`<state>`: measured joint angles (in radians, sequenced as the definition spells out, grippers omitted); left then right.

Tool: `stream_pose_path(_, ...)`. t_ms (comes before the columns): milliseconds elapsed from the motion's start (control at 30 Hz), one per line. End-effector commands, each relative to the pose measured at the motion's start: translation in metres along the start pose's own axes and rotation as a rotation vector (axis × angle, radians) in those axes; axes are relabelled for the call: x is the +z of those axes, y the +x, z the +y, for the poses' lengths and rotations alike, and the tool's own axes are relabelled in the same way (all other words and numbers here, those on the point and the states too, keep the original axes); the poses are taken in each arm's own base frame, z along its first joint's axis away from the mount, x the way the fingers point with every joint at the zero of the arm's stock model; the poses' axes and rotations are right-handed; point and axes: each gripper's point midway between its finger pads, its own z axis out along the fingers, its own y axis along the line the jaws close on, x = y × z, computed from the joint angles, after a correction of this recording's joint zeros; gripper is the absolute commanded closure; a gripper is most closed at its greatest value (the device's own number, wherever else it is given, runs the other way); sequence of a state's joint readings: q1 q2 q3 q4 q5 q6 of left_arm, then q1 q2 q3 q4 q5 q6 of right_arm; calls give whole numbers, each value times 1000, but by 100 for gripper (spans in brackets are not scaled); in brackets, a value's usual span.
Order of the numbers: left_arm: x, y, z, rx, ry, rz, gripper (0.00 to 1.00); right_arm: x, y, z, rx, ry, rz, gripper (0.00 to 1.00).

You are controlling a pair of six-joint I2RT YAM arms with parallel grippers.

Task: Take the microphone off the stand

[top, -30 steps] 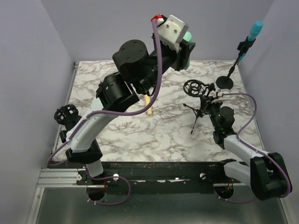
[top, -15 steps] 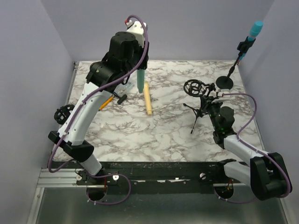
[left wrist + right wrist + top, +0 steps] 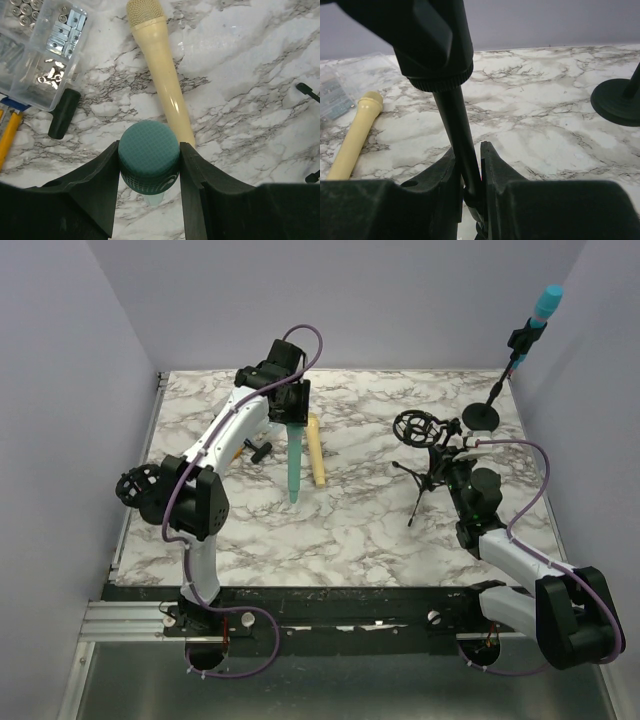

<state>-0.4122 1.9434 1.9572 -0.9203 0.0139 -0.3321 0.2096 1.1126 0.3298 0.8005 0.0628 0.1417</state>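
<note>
Teal microphone (image 3: 294, 465): out of the stand, held in my left gripper with its mesh head up and its body pointing down at the marble table (image 3: 350, 530). I cannot tell whether its lower end touches.
Left gripper (image 3: 292, 425): my fingers press on both sides of the teal head, at about 11 o'clock on the table.
Cream microphone (image 3: 317, 450): lies flat, just beside the teal one at its 3 o'clock.
Stand (image 3: 420, 480): black tripod with a ring mount (image 3: 413, 427) on top, at 3 o'clock on the table.
Right gripper (image 3: 470, 165): my fingers are clamped on the stand's black pole (image 3: 457, 125), below its collar.
Second stand (image 3: 483, 416): round base at 2 o'clock, with a blue-headed microphone (image 3: 546, 305) on top.
Parts box (image 3: 40, 50): clear plastic, holds small metal hardware. A black cylinder (image 3: 64, 114) lies just beside it.
</note>
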Motion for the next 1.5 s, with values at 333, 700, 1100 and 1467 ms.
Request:
stream_pose_path(333,69,-6,11,-156,36,106,100,-8,30,-8,60,55,96,99)
stream_pose_path(700,107,2,37,-225,9,147,84,-7,32,-8,61,55,102,99)
stream_pose_path(1100,133,18,45,-278,16,203,63,-6,33,-7,64,50,106,99)
stream_pose_path(1467,133,11,44,-273,48,187,39,-5,36,-8,56,51,116,99)
